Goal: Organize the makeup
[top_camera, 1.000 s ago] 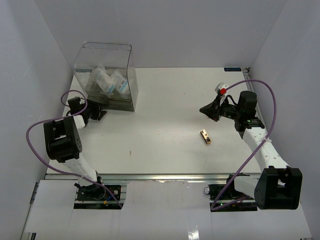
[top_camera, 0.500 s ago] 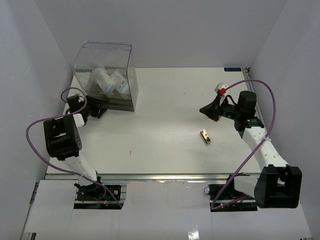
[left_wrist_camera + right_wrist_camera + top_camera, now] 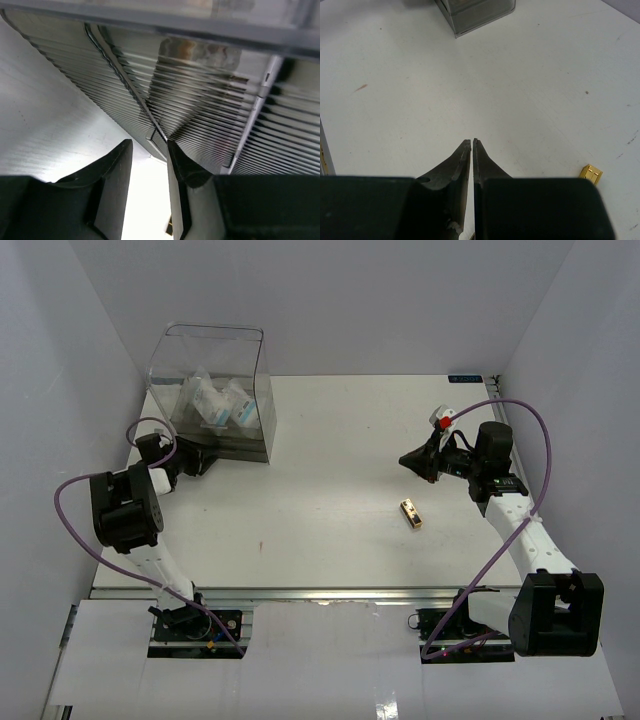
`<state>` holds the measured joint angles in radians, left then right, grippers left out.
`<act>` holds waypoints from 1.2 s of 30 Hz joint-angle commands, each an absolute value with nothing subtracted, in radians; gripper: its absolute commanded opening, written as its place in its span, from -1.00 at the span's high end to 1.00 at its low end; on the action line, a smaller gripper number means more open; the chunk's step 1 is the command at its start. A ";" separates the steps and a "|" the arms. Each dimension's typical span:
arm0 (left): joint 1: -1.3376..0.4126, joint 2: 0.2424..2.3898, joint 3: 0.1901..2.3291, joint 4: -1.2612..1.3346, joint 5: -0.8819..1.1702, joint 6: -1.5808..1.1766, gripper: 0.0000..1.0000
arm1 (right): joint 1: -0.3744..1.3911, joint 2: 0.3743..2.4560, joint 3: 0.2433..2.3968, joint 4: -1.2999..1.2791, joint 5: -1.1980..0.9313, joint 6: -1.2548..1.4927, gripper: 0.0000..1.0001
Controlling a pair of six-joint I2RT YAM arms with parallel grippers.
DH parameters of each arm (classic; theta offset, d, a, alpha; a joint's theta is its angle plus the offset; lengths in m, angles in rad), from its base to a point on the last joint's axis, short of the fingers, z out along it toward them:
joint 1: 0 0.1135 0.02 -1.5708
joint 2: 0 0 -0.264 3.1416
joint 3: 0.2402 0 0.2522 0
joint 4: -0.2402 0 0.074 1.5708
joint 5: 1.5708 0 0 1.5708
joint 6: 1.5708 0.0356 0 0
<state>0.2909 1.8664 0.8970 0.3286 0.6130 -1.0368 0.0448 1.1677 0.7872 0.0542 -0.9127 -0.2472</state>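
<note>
Several clear packets with white-and-blue labels (image 3: 215, 402) lie inside the large clear box (image 3: 255, 350) at the back left. My left gripper (image 3: 200, 462) sits low at the box's front left corner. In the left wrist view its jaws (image 3: 149, 142) stand apart with the corner of the box's ribbed wall (image 3: 200, 100) between their tips. A small gold tube (image 3: 411, 513) lies alone on the table at the right, and it also shows as the gold tube (image 3: 590, 173) in the right wrist view. Behind the tube hovers my right gripper (image 3: 405, 460), fingers pressed together (image 3: 471, 141) and holding nothing.
White walls close in the table (image 3: 330, 440) on the left, back and right. The clear box (image 3: 475, 10) shows far off at the top of the right wrist view. Purple cables loop beside both arms.
The left gripper has shifted slightly at the box's front corner, and its jaws have narrowed. The right arm and the gold tube have not moved.
</note>
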 commanded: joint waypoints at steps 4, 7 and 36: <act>0.290 1.886 0.906 0.405 0.637 -1.040 0.28 | 0.036 1.177 0.788 0.063 -0.931 -0.265 0.78; 0.290 1.898 0.897 0.432 0.646 -1.040 0.42 | 0.035 1.178 0.788 0.060 -0.933 -0.268 0.78; 0.334 1.485 0.433 0.471 0.700 -1.017 0.83 | 0.019 1.146 0.788 0.058 -0.954 -0.267 0.78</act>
